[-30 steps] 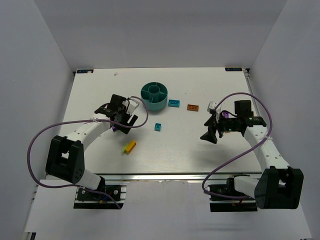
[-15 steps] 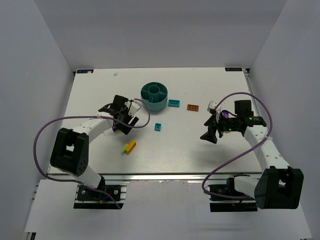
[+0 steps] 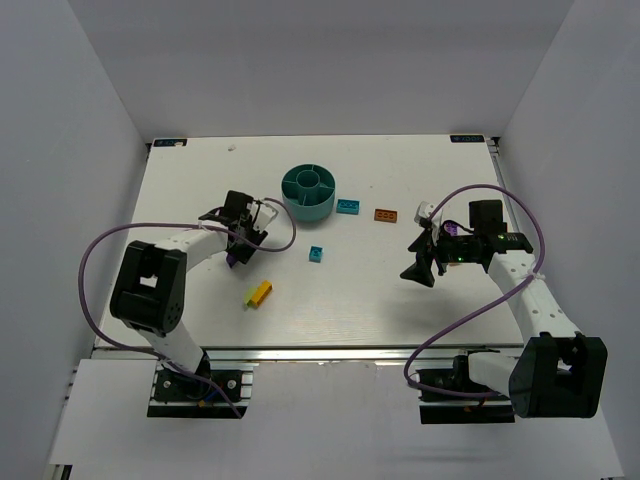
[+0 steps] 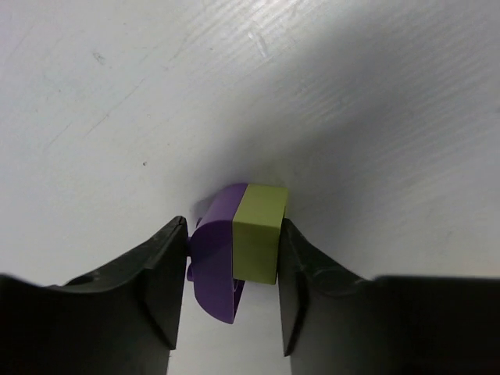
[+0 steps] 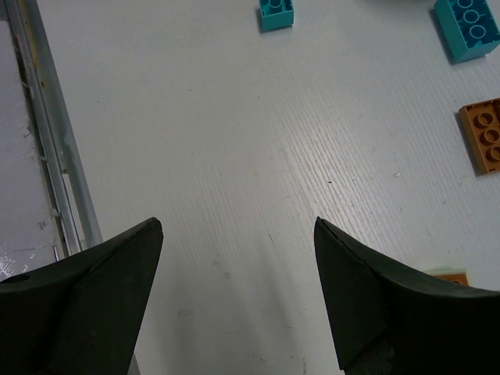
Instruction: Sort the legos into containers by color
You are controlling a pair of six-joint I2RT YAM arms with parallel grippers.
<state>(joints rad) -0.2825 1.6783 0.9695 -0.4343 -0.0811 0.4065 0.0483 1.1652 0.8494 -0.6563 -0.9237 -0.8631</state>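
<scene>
Bowl [image 3: 310,208] sits upper middle of the top view, teal, on the white table [image 3: 350,300]. Left claw [image 4: 233,269], just down-left of the bowl, is clamped on a purple brick [image 4: 211,269] with a lime brick [image 4: 258,233] stuck to its side, low against the table. Right claw [image 5: 237,234] hangs at the right with jaws wide apart, nothing between them. Loose outside: a teal brick [image 3: 347,206] just right of the bowl, another [image 3: 316,254] below it, an orange brick [image 3: 386,214] further right, a yellow brick [image 3: 259,292] lower left
</scene>
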